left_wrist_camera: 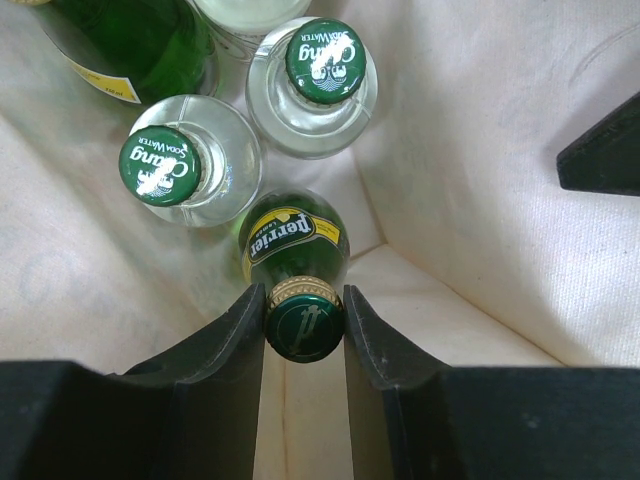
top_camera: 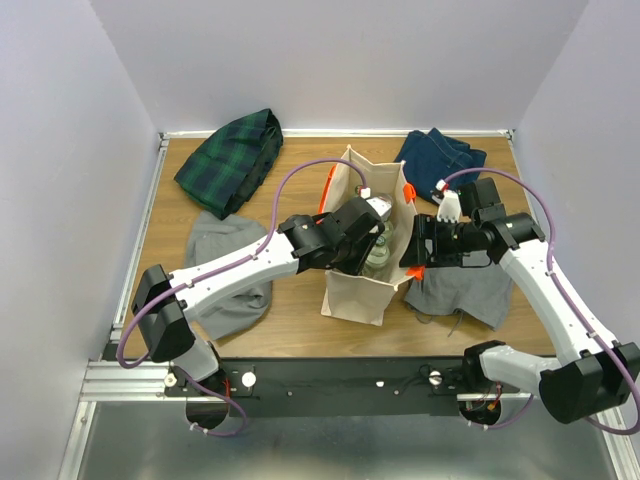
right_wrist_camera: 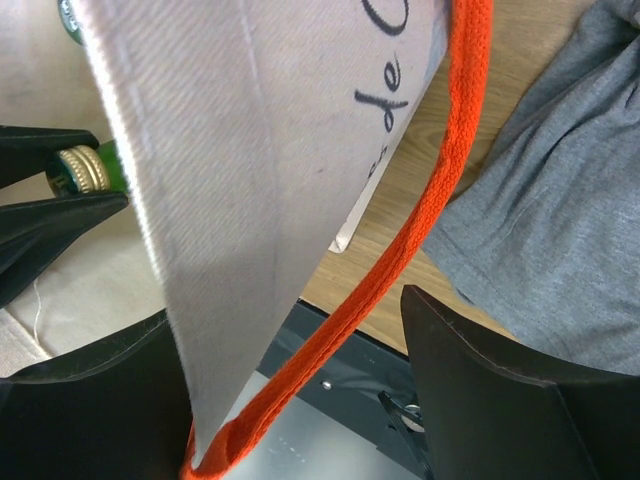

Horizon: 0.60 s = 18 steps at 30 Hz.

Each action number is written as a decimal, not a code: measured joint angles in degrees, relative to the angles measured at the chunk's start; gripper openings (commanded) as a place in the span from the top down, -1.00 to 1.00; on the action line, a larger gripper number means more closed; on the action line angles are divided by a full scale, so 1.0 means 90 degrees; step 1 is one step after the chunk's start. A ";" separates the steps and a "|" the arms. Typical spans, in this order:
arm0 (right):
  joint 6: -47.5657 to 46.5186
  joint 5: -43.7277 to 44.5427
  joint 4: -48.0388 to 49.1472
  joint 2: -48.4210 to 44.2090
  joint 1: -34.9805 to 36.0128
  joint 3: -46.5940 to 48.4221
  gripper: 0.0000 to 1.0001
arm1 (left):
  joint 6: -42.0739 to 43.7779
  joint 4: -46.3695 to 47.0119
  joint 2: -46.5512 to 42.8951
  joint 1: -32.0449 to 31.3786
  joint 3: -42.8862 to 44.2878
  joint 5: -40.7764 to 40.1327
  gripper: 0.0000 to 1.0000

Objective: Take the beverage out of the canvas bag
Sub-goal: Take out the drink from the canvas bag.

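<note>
The beige canvas bag (top_camera: 355, 285) with orange handles stands upright mid-table. Inside it, the beverage, a green Perrier bottle (left_wrist_camera: 295, 235), stands upright near the bag's corner. My left gripper (left_wrist_camera: 305, 300) reaches down into the bag and is shut on this bottle's cap and neck; the top view shows that gripper (top_camera: 365, 235) at the bag's mouth. My right gripper (right_wrist_camera: 290, 310) is at the bag's right rim (top_camera: 408, 215), jaws apart, with the canvas wall (right_wrist_camera: 240, 150) and orange handle (right_wrist_camera: 420, 200) hanging between them. The bottle's gold neck band (right_wrist_camera: 85, 168) shows past the wall.
Two clear Chang soda water bottles (left_wrist_camera: 160, 165) (left_wrist_camera: 325, 60) and another green bottle (left_wrist_camera: 130, 45) stand close behind the Perrier. Around the bag lie a plaid cloth (top_camera: 232, 160), a denim cloth (top_camera: 440, 155) and grey cloths (top_camera: 225, 260) (top_camera: 465, 290).
</note>
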 measured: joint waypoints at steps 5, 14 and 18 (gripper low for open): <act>0.0002 0.0022 0.0027 0.0053 0.0000 0.0000 -0.65 | 0.0015 -0.0002 -0.0002 0.0000 0.0000 0.0002 0.22; 0.0000 0.0027 0.0058 0.0053 0.0000 0.0000 -0.66 | 0.0024 -0.0007 0.0000 0.0000 0.0005 0.0005 -0.06; 0.0000 0.0027 0.0063 0.0053 0.0000 0.0000 -0.67 | 0.0019 -0.0005 0.0000 -0.0002 0.0041 0.0007 -0.11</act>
